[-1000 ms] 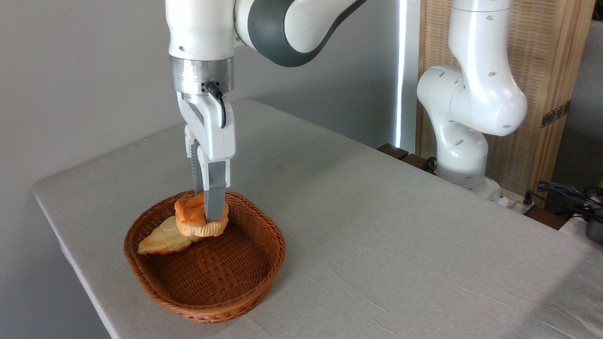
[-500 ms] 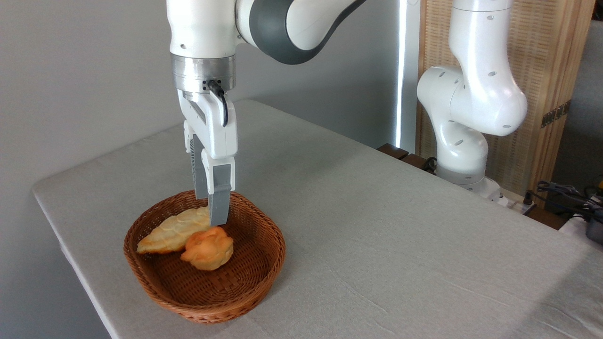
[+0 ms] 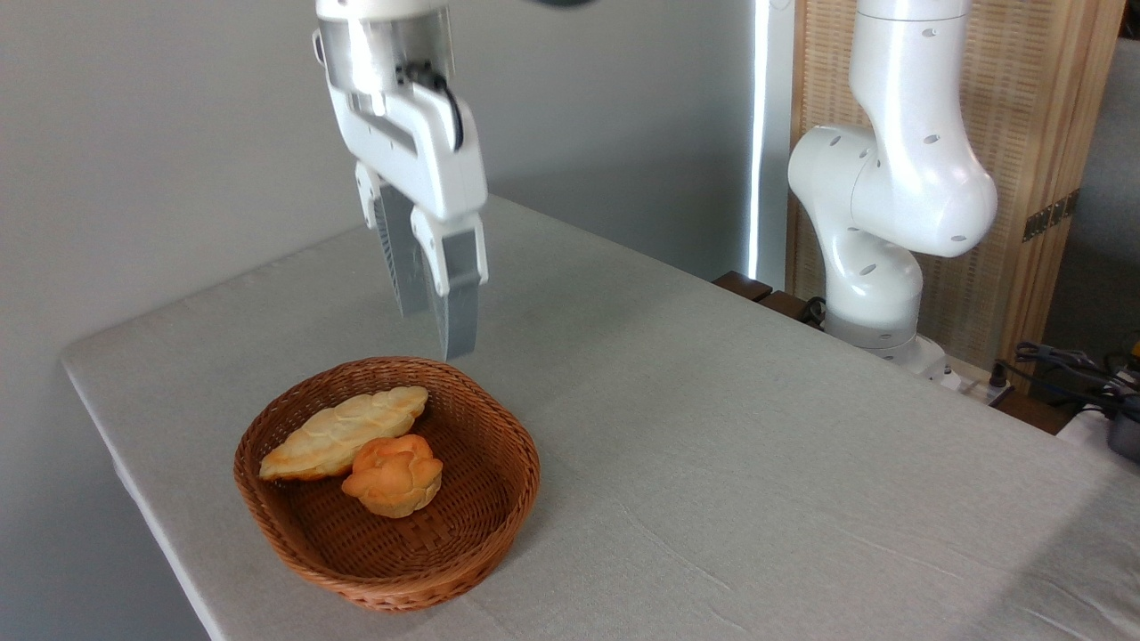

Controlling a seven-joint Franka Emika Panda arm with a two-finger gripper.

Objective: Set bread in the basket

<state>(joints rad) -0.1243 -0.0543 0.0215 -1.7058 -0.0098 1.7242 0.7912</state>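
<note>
1. The bread (image 3: 393, 474) is seen lying inside the basket (image 3: 499, 499), touching the paler braided loaf (image 3: 343, 432).
2. The gripper (image 3: 438, 331) is held well above the basket's far rim, jaws parted, nothing gripped.
3. The table (image 3: 712, 463) is covered in grey cloth, faintly creased.
4. A grey wall (image 3: 151, 133) and a slatted wooden screen (image 3: 1024, 107) are seen behind.

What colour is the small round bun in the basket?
Orange-golden, seen in the fixed camera view: the bun beside the paler braided loaf.
</note>
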